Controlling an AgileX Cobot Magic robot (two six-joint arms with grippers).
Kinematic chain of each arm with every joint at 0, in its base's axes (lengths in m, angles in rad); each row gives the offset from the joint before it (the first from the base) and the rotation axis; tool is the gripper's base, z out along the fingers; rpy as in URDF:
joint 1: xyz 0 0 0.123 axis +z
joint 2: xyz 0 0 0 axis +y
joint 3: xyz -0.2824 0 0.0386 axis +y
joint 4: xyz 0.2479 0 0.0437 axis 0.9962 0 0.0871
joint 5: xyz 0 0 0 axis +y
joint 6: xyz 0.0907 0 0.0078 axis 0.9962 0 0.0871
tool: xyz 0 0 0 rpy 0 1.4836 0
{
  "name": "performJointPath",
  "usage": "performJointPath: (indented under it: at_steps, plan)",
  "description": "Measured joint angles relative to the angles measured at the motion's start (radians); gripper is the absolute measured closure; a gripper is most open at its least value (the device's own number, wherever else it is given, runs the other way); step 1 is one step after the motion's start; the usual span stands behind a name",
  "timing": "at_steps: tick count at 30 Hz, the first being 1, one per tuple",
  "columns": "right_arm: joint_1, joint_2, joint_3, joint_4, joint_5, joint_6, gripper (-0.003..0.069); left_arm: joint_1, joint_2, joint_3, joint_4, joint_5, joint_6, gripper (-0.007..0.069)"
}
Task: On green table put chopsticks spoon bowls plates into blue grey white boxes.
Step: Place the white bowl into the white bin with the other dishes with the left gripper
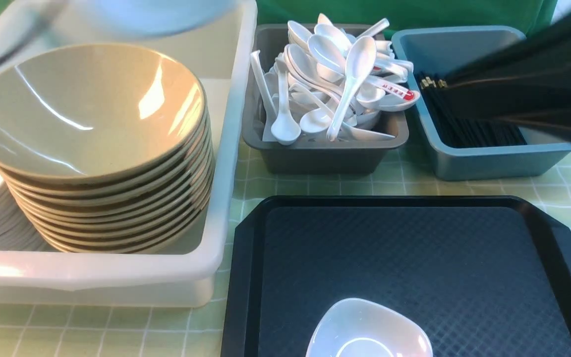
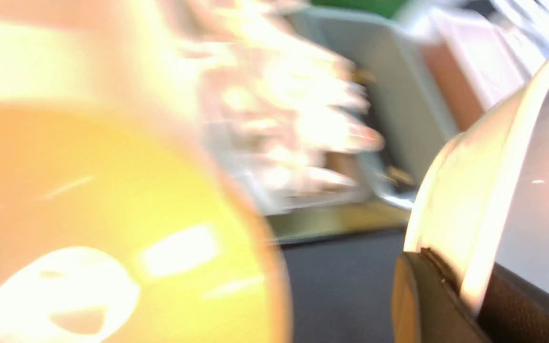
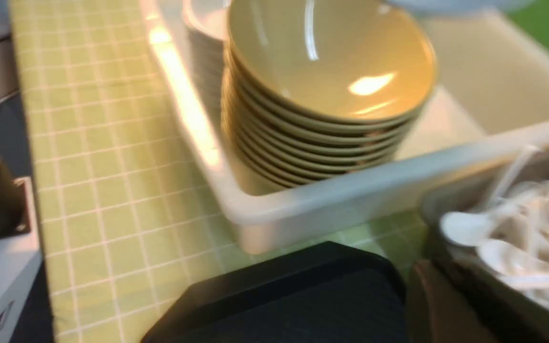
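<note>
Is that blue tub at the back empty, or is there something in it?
Not empty: the blue tub holds dark chopsticks, their gold bands showing.

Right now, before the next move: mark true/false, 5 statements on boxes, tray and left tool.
1. The tan bowls are stacked in the white box. True.
2. The chopsticks are in the grey box. False: they are in the blue box.
3. A white dish is on the black tray. True.
4. The left tool holds nothing. False: it grips a white dish by the rim.
5. The grey box stands between the white box and the blue box. True.
</note>
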Motion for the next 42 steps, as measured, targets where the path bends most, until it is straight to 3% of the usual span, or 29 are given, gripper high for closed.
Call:
performJointPath:
  at_steps: [1,4,8,14,22,30,34,42]
  plan:
    - [0.023,0.04,-0.02,0.0,0.003,-0.002,0.0638,0.158,-0.065,0.102,-0.002,0.005,0.004,0.061]
    - [0.069,0.105,-0.063,0.001,0.003,-0.005,0.0638,0.399,-0.143,0.274,-0.02,-0.053,-0.005,0.061]
    - [0.143,0.172,-0.089,0.004,0.004,-0.012,0.0638,0.524,-0.124,0.358,-0.082,-0.132,-0.028,0.061]
    - [0.189,0.205,-0.093,0.003,0.025,-0.023,0.0638,0.601,-0.005,0.363,-0.144,-0.196,-0.119,0.061]
    - [0.19,0.206,-0.094,0.003,0.028,-0.026,0.0635,0.616,0.056,0.364,-0.078,-0.206,-0.181,0.061]
    - [0.19,0.206,-0.094,0.003,0.019,-0.026,0.0631,0.499,0.064,0.364,0.251,-0.203,-0.374,0.0604]
    - [0.19,0.206,-0.094,0.003,0.018,-0.026,0.0624,0.46,0.068,0.367,0.343,-0.201,-0.432,0.0601]
    - [0.19,0.206,-0.094,0.003,0.018,-0.026,0.0619,0.45,0.074,0.368,0.377,-0.189,-0.507,0.0464]
